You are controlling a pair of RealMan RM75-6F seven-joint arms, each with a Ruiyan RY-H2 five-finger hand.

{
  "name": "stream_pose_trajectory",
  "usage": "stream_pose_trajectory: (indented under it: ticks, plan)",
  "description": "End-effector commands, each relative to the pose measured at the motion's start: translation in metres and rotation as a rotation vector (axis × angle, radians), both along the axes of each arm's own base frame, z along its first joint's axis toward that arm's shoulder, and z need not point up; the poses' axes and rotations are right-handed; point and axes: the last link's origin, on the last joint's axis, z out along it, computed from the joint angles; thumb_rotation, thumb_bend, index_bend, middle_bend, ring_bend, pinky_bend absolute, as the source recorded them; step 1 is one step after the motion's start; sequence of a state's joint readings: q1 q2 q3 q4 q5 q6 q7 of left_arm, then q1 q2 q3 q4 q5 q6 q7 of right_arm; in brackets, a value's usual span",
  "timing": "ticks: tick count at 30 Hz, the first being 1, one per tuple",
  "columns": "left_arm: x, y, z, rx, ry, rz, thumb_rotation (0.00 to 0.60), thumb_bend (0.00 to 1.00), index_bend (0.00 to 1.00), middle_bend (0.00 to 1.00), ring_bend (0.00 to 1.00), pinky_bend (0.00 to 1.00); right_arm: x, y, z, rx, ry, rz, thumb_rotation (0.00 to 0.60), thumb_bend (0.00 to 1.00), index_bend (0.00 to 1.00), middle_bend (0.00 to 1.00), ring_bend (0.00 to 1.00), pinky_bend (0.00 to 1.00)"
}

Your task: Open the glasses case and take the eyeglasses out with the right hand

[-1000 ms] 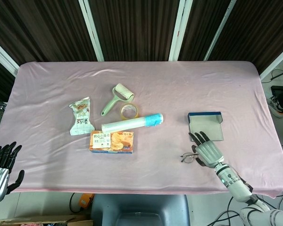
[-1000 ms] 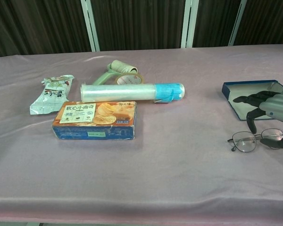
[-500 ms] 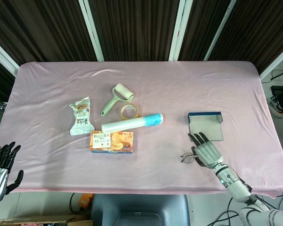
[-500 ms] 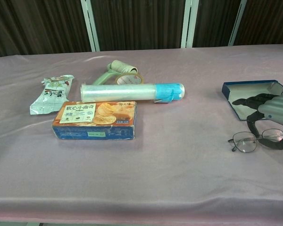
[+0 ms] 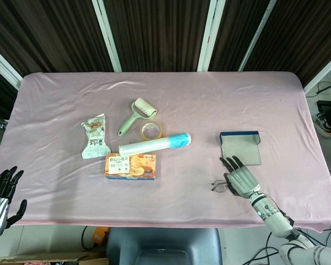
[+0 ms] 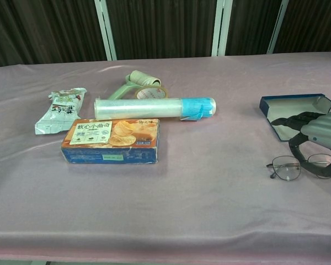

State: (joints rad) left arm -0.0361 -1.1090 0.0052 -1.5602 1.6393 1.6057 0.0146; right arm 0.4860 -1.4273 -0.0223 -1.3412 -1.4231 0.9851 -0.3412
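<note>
The glasses case [image 5: 240, 147] is blue outside and grey inside. It lies open and flat on the pink surface [image 5: 198, 105], on the right side, with its lid folded back toward the far edge. Nothing is inside it. The eyeglasses [image 6: 290, 166] have thin dark rims and clear round lenses. They lie out of the case, just beside it, closer to the near edge. Part of the eyeglasses is hidden under the right hand [image 5: 243, 180].
</note>
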Motion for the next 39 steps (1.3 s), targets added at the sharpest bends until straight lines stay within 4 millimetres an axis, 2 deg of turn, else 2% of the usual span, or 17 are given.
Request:
stream_pose_trajectory:
  ticks: [1,7,12,17,24,27,32,36,39]
  plan:
    - [0.0,0.0,0.0,-0.001,0.0,0.0,0.6,0.41,0.0,0.0,0.0,0.0,0.003,-0.001,0.001,-0.004,-0.013,0.004,0.6,0.67,0.71,0.06,0.0,0.0]
    - [0.0,0.001,0.0,-0.001,-0.001,0.0,0.6,0.42,0.0,0.0,0.0,0.0,0.027,-0.006,-0.001,-0.002,-0.062,0.048,0.6,0.67,0.71,0.06,0.0,0.0]
    - [0.0,0.0,0.001,0.002,-0.003,-0.002,0.6,0.42,0.0,0.0,0.0,0.0,0.063,-0.012,-0.012,0.025,-0.104,0.11,0.6,0.67,0.71,0.06,0.0,0.0]
    - [-0.001,-0.001,0.003,0.007,-0.009,-0.001,0.6,0.41,0.0,0.0,0.0,0.0,0.107,-0.017,-0.037,0.076,-0.147,0.162,0.6,0.67,0.71,0.06,0.0,0.0]
    - [-0.003,-0.003,0.008,0.021,-0.021,0.0,0.6,0.42,0.0,0.0,0.0,0.0,0.151,-0.007,-0.075,0.157,-0.173,0.216,0.6,0.67,0.71,0.06,0.0,0.0]
    - [-0.004,-0.004,0.01,0.026,-0.026,0.0,0.6,0.41,0.0,0.0,0.0,0.0,0.159,-0.002,-0.084,0.17,-0.186,0.224,0.6,0.67,0.71,0.06,0.0,0.0]
    - [-0.005,-0.005,0.012,0.029,-0.029,0.001,0.6,0.41,0.0,0.0,0.0,0.0,0.16,-0.001,-0.093,0.178,-0.181,0.214,0.6,0.67,0.68,0.06,0.0,0.0]
    - [-0.005,-0.005,0.012,0.027,-0.03,0.0,0.6,0.42,0.0,0.0,0.0,0.0,0.158,-0.001,-0.098,0.184,-0.175,0.197,0.6,0.67,0.55,0.06,0.0,0.0]
    - [-0.005,-0.005,0.011,0.025,-0.027,0.001,0.6,0.41,0.0,0.0,0.0,0.0,0.155,-0.003,-0.099,0.186,-0.158,0.187,0.6,0.62,0.47,0.06,0.0,0.0]
